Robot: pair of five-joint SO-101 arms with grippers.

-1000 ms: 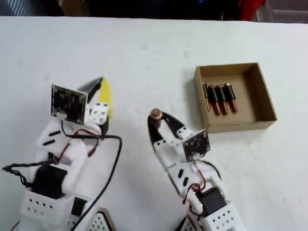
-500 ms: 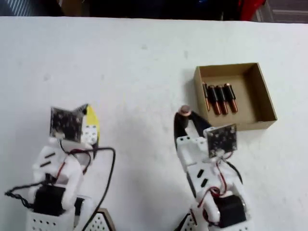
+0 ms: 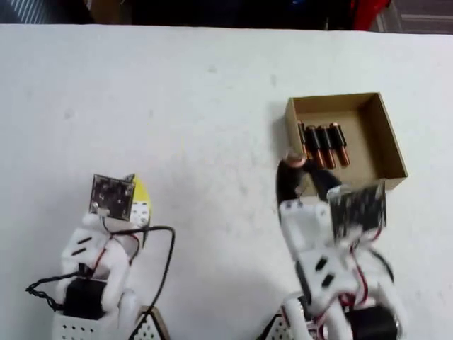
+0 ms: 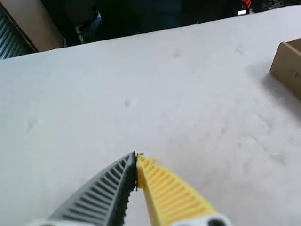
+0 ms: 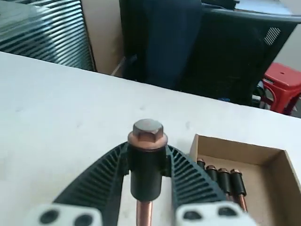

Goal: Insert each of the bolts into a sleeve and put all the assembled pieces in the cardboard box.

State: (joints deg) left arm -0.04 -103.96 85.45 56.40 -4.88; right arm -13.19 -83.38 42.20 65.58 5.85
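The right pincer point(image 5: 146, 153) pinches a black sleeve point(image 5: 146, 175) between its two dark fingers. A copper-coloured bolt point(image 5: 147, 132) stands upright through the sleeve, its hex head on top and its shank showing out of the sleeve's other end. From the high view, this pincer point(image 3: 297, 180) sits against the 7 o'clock corner of the cardboard box point(image 3: 396, 152), and the bolt head point(image 3: 291, 163) is just beside the box's near-left wall. I cannot tell whether it touches the cardboard.

The box lies at about 3 o'clock from the middle of the white worktop point(image 3: 212, 106). It is open on top, and four assembled pieces point(image 3: 322, 145) lie side by side in its 9 o'clock half, heads toward 12 o'clock. The right wrist camera shows the same row point(image 5: 221, 181) inside the box point(image 5: 235, 147), beyond the held bolt.

The left pincer point(image 4: 136, 162) has its grey and yellow fingers pressed together tip to tip, with nothing between them. It hangs above bare worktop, roughly at 9 o'clock of the right pincer and well apart from it point(image 3: 139, 193). One corner of the box point(image 4: 288, 66) shows far off.
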